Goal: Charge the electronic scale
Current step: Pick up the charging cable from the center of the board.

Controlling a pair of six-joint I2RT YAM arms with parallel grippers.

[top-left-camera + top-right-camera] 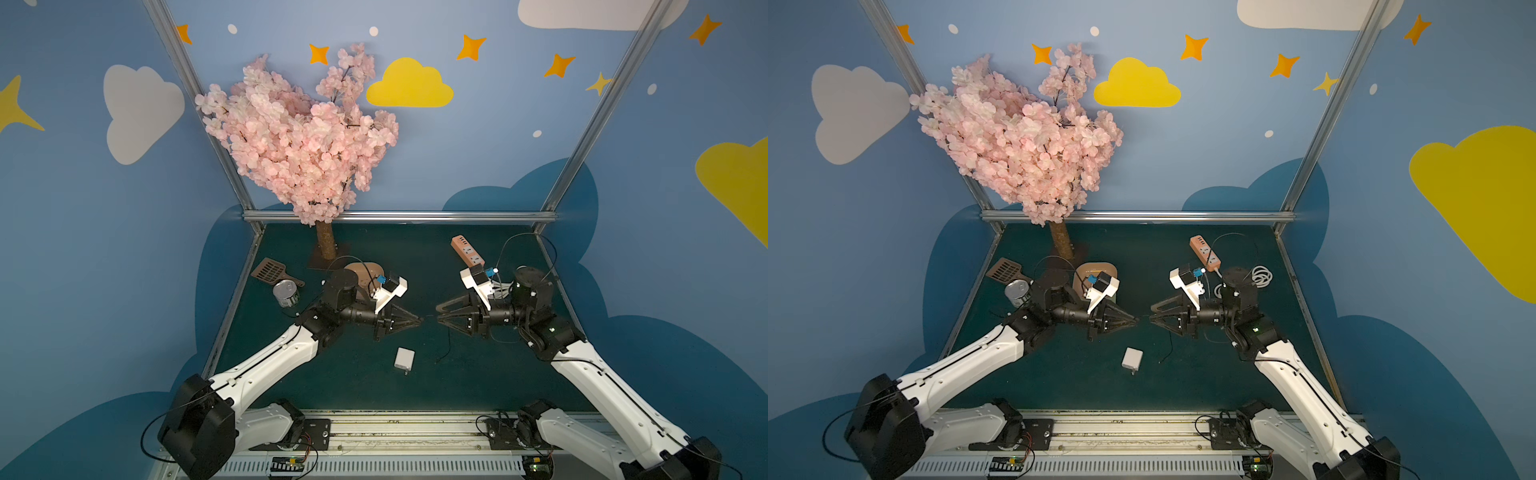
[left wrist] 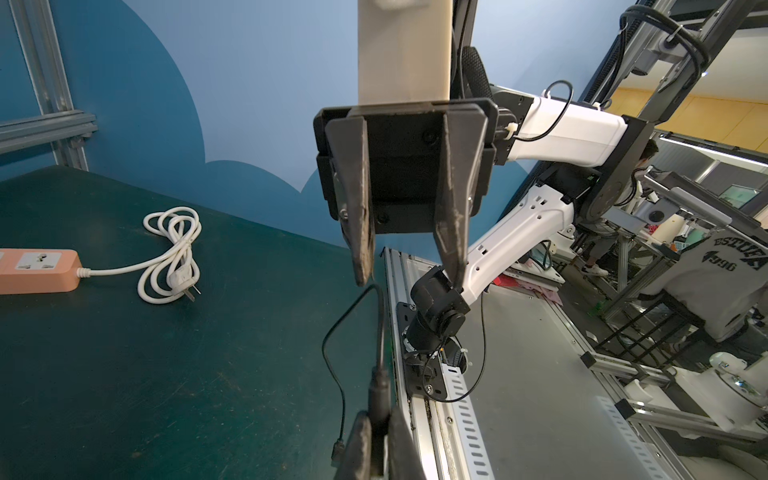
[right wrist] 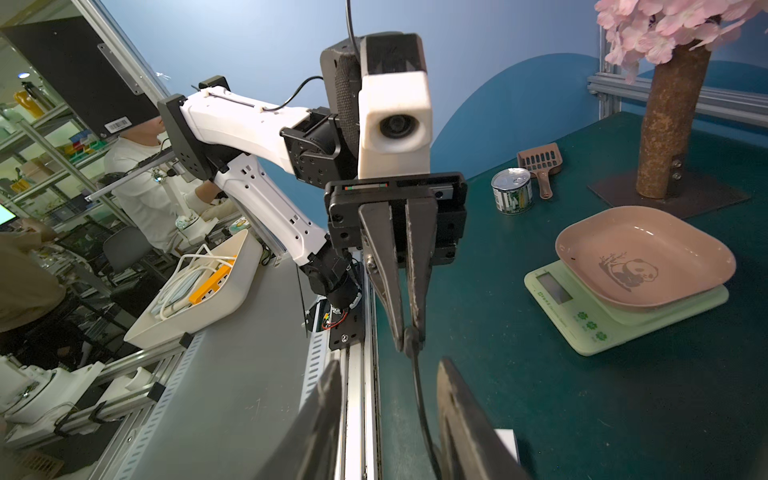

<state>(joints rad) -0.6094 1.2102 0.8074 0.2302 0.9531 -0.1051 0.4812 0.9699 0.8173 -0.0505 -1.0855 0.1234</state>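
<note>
Illegible lettering on electronic scale (image 3: 590,328)

An artificial cherry blossom tree (image 1: 299,137) stands at the back left of the dark green counter (image 1: 415,266), a brown slotted scoop (image 1: 270,272) and a tin can (image 1: 286,293) just beside each other near its trunk. At the back right lies a salmon-orange power strip (image 1: 467,250), its white cord (image 1: 1261,276) coiled beside it. Toward the front centre a white charger block (image 1: 404,358) lies flat, the loose end of a thin black cable (image 1: 448,347) resting near it.
</note>
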